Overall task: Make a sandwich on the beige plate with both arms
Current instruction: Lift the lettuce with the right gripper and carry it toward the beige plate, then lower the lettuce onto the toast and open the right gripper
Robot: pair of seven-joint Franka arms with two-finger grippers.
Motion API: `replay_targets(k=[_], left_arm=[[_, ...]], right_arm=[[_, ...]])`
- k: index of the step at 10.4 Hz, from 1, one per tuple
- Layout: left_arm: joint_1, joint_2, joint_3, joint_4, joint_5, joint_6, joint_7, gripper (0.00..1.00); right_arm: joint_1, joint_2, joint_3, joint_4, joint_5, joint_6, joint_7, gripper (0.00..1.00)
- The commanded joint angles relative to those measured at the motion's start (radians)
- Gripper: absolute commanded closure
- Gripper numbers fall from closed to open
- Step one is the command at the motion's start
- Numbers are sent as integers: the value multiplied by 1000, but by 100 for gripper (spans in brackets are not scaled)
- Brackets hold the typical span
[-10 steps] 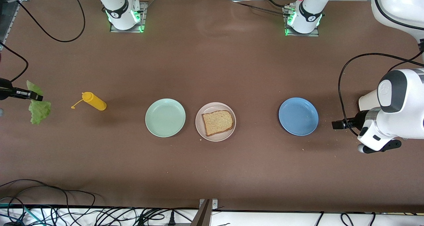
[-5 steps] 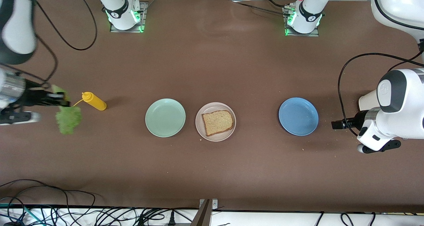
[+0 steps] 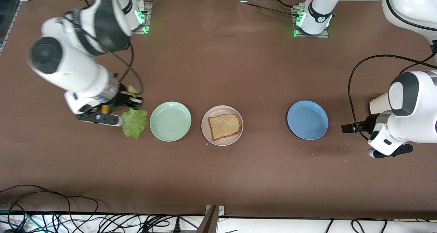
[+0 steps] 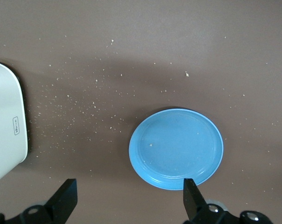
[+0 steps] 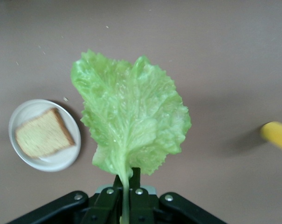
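Observation:
A single slice of brown bread (image 3: 224,126) lies on the beige plate (image 3: 222,141) at the table's middle. My right gripper (image 3: 136,101) is shut on the stem of a ruffled green lettuce leaf (image 3: 135,122), which hangs over the table just beside the mint-green plate (image 3: 170,121), toward the right arm's end. In the right wrist view the lettuce leaf (image 5: 131,121) fans out from the right gripper (image 5: 127,179), with the beige plate (image 5: 24,109) and bread (image 5: 43,134) past it. My left gripper (image 3: 346,128) waits open beside the blue plate (image 3: 307,119), nothing between its fingers (image 4: 66,200).
A yellow squeeze bottle (image 5: 277,135) lies on the table under the right arm, mostly hidden in the front view. The blue plate (image 4: 178,147) holds nothing. A white object (image 4: 5,130) sits at the left arm's end, with crumbs scattered around. Cables run along the front edge.
The right arm has swung in from its end of the table, carrying the lettuce over the yellow bottle to beside the mint-green plate. The left arm has not moved.

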State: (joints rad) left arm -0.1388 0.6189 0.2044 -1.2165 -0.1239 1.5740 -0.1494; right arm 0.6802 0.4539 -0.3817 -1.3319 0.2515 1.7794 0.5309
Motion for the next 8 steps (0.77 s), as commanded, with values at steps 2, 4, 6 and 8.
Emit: replay_targets(k=[2, 4, 6, 8], left_arm=[[-5, -13, -5, 2, 26, -14, -7, 0], [-5, -13, -5, 0, 26, -12, -7, 0], [-7, -13, -5, -1, 26, -14, -9, 0], [-7, -13, -5, -3, 26, -14, -9, 0]], right_arm=[[56, 123, 55, 51, 63, 188, 332, 100], [56, 172, 125, 51, 65, 334, 530, 100], [56, 231, 184, 51, 65, 484, 712, 100], [55, 291, 225, 51, 69, 596, 823, 100]])
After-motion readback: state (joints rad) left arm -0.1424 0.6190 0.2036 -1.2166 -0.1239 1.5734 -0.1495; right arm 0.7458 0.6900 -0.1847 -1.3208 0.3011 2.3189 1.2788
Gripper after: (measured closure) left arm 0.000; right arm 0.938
